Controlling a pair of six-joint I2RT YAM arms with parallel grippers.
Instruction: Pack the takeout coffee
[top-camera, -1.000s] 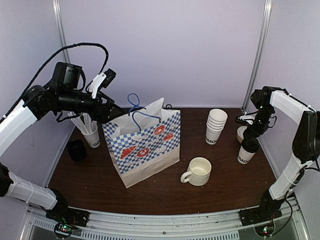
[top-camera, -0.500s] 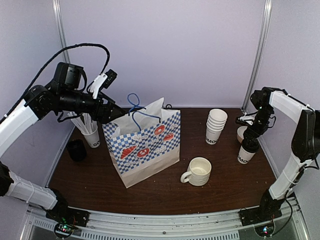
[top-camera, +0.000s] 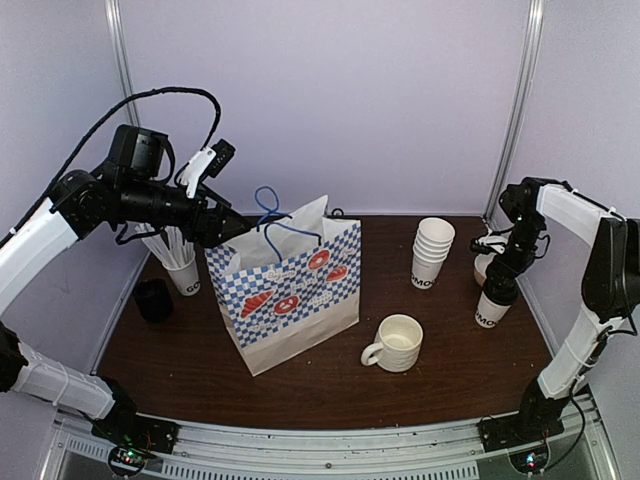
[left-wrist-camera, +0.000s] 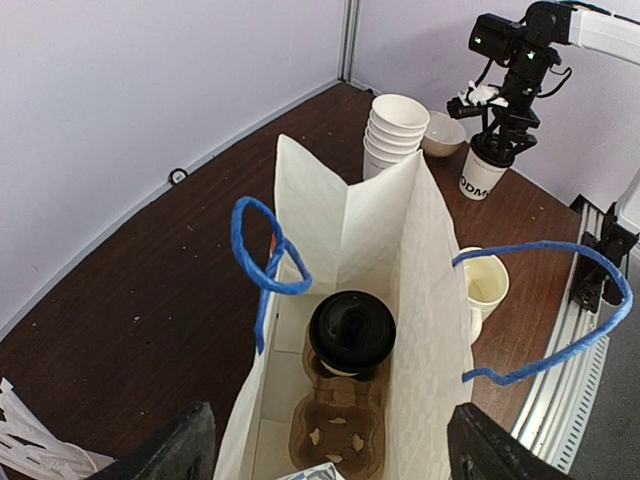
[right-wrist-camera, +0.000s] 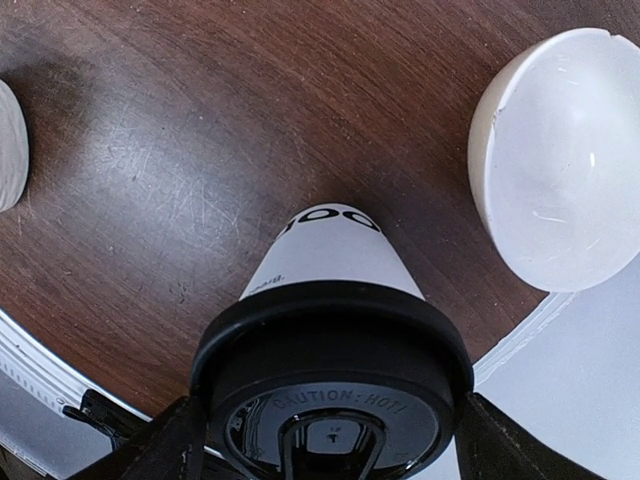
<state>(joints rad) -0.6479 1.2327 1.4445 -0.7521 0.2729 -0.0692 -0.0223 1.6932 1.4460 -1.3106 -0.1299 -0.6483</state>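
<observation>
right gripper (right-wrist-camera: 332, 420) hangs straight down over one takeout coffee cup (right-wrist-camera: 330, 265), its fingers spread wide on either side of the black lid and not clamped; whether the pads touch the rim cannot be told. that cup stands upright on the dark wooden table (top-camera: 330, 390) at the far right, just beside a shallow white bowl (right-wrist-camera: 560, 160), with black lettering showing near its base. left gripper (left-wrist-camera: 335, 445) hovers above the mouth of the paper bag (top-camera: 290, 290), its jaws spread wide and holding nothing. inside the bag, the second takeout coffee cup (left-wrist-camera: 351, 330) sits upright with its black lid on, seated in a brown cardboard carrier (left-wrist-camera: 335, 430) on the bag floor. the bag is white with a blue checked print and blue cord handles (left-wrist-camera: 262, 262), and it stands open near the middle of the table. a stack of lidless paper cups (top-camera: 432, 250) stands between the bag and the right gripper, and a white handled mug (top-camera: 397, 343) sits nearer the arm bases, to the right of the bag. a paper cup of white sticks (top-camera: 183, 272) stands left of the bag.
</observation>
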